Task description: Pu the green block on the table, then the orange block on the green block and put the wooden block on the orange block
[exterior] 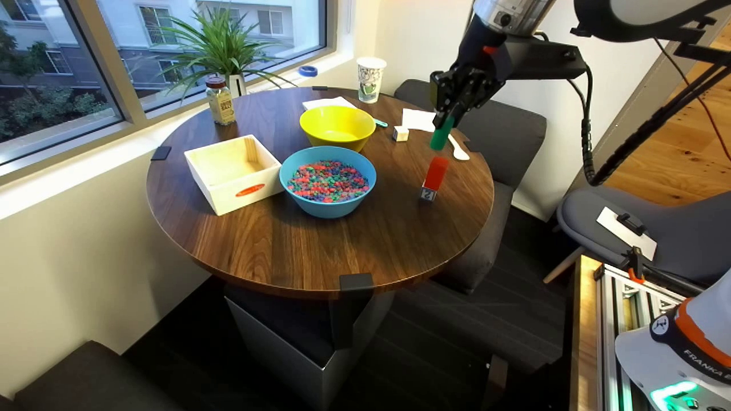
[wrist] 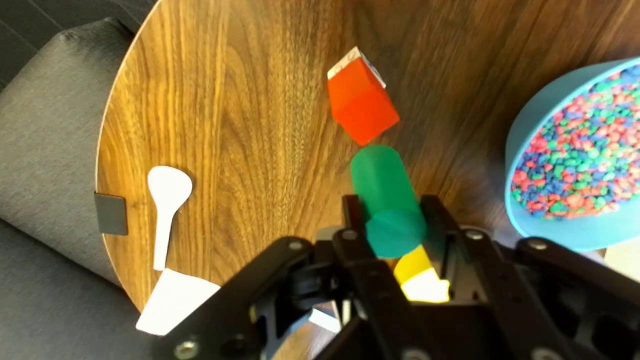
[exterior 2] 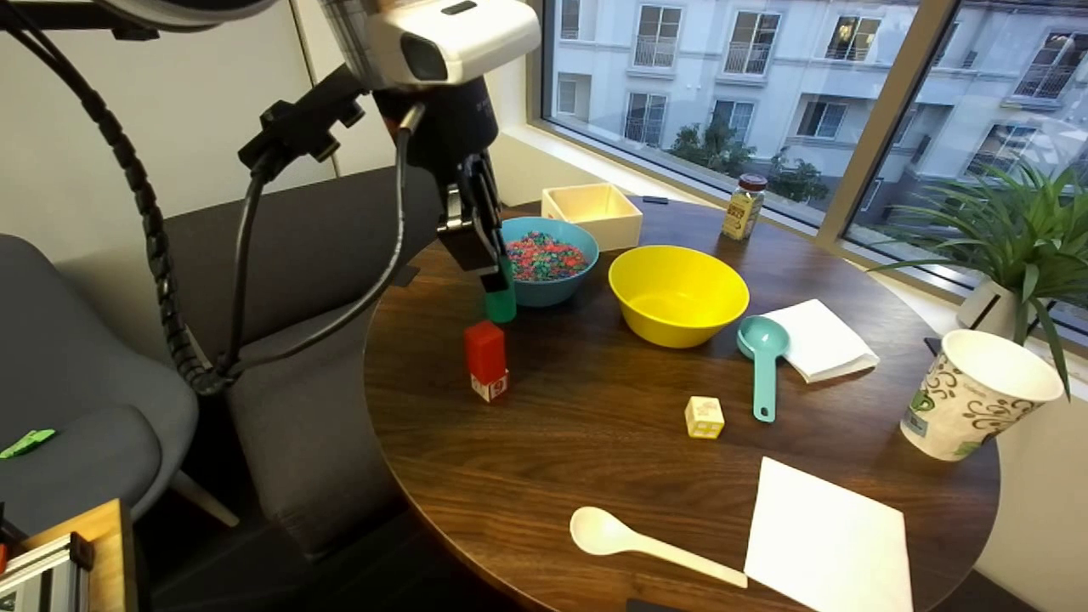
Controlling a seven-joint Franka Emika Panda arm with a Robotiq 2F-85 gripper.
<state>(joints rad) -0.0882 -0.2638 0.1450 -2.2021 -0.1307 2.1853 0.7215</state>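
Observation:
My gripper (exterior: 444, 119) is shut on the green block (exterior: 441, 137), a rounded upright piece, and holds it above the table (exterior: 297, 245). In the wrist view the green block (wrist: 382, 185) sits between the two fingers (wrist: 390, 205). The orange block (exterior: 437, 173) stands upright on a small lettered cube (exterior: 428, 194) on the table, close to the green block but apart from it. It also shows in an exterior view (exterior 2: 485, 351) and in the wrist view (wrist: 361, 102). Another small lettered cube (exterior 2: 705, 417), pale and yellow, lies alone on the table. Either cube may be the wooden block.
A blue bowl (exterior: 326, 210) of coloured pebbles, a yellow bowl (exterior 2: 678, 327) and a pale wooden box (exterior: 245, 197) stand on the table. A white spoon (exterior 2: 654, 549), teal scoops (exterior 2: 765, 374), napkins (exterior 2: 829, 535), a paper cup (exterior 2: 977, 399) and a spice jar (exterior: 220, 103) also lie or stand there.

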